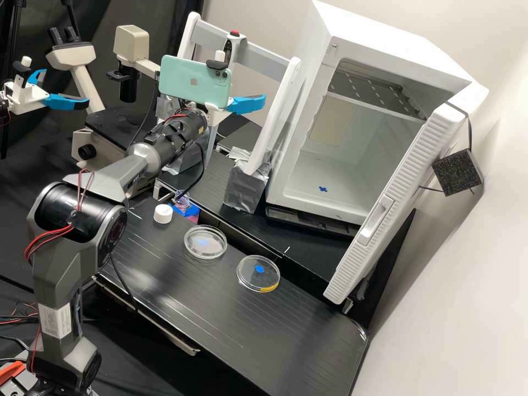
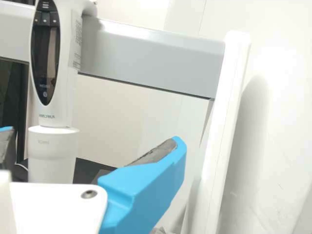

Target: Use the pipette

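Observation:
In the high view my gripper is at the rack's front, partly behind the green phone mounted on the arm; one blue finger shows. Above the phone, the pipette's dark upper part and red top hang at the rack's grey crossbar. The wrist view has the white pipette upright, its dark display facing the camera. My gripper is closed there, with a gap between the fingers. The pipette's lower body stands in line with the gap, nearer the finger that is cut off by the edge; whether it lies between the pads I cannot tell.
Two clear dishes, one closer to the arm and one with a yellow mark, lie on the bench. Beside them are a white cap and a small clear vessel. A white incubator stands open; a microscope is behind.

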